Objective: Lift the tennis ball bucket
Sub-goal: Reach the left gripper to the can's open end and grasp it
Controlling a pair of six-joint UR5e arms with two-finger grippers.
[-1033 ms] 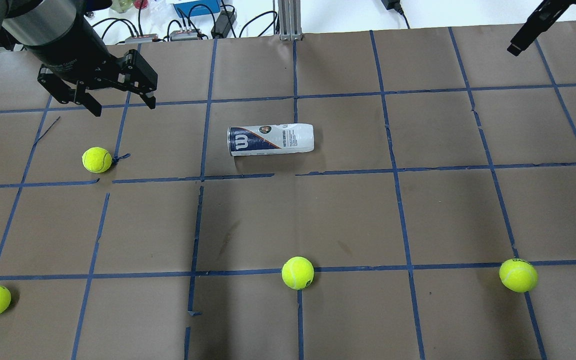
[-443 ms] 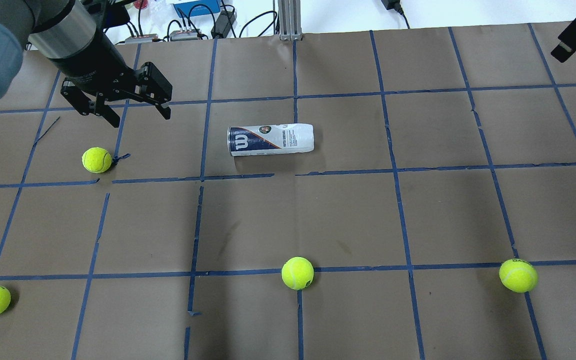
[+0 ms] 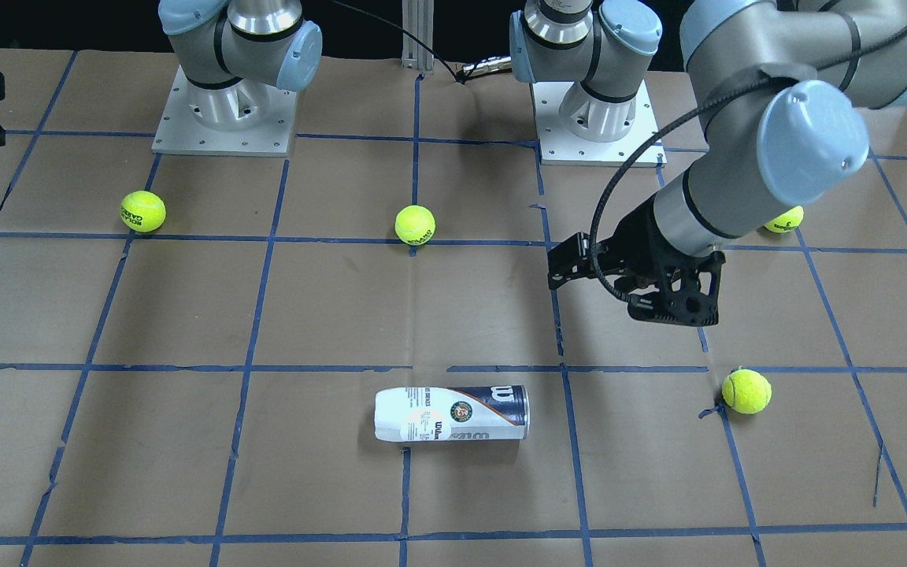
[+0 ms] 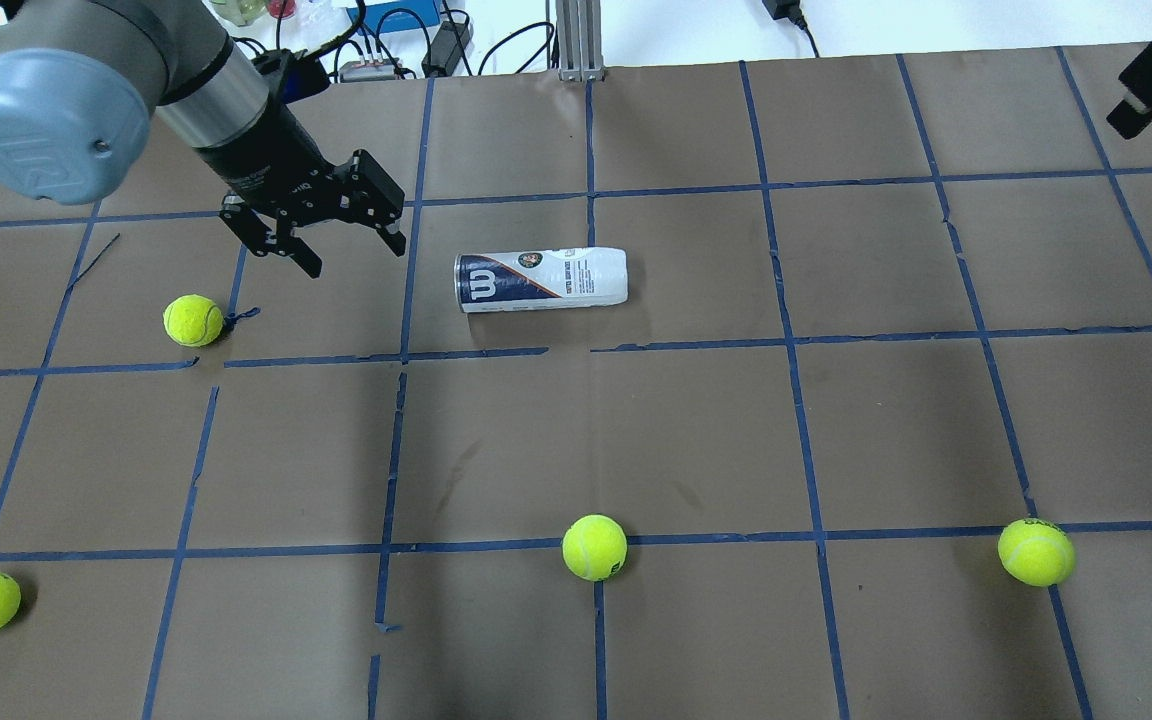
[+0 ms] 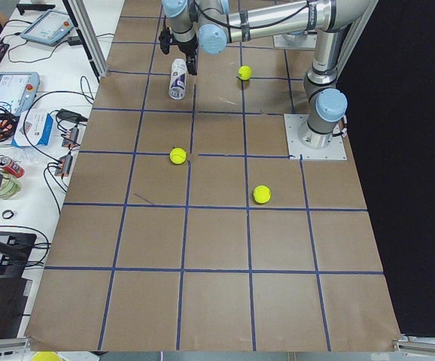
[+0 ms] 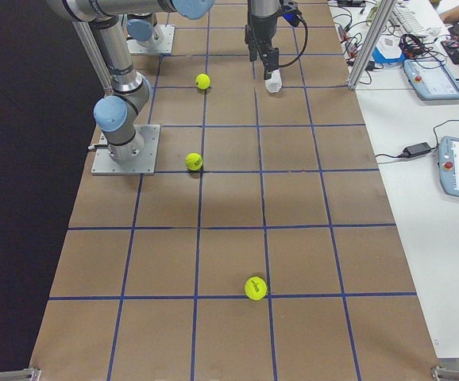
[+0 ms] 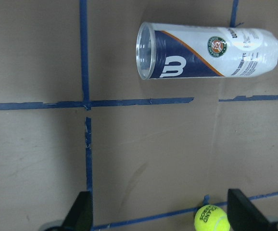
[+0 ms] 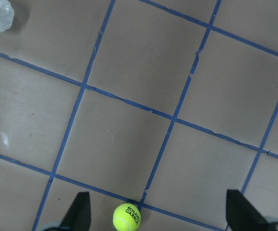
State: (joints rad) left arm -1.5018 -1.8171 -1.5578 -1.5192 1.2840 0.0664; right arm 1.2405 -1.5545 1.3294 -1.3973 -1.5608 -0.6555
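Left gripper [image 4: 352, 252] has swung in toward the tennis ball bucket [image 4: 540, 279] — jaws spread wide, holding nothing, still short of its open end. Bucket lies on its side on the table [image 4: 636, 440], untouched — early days: grasp and lift both remain.
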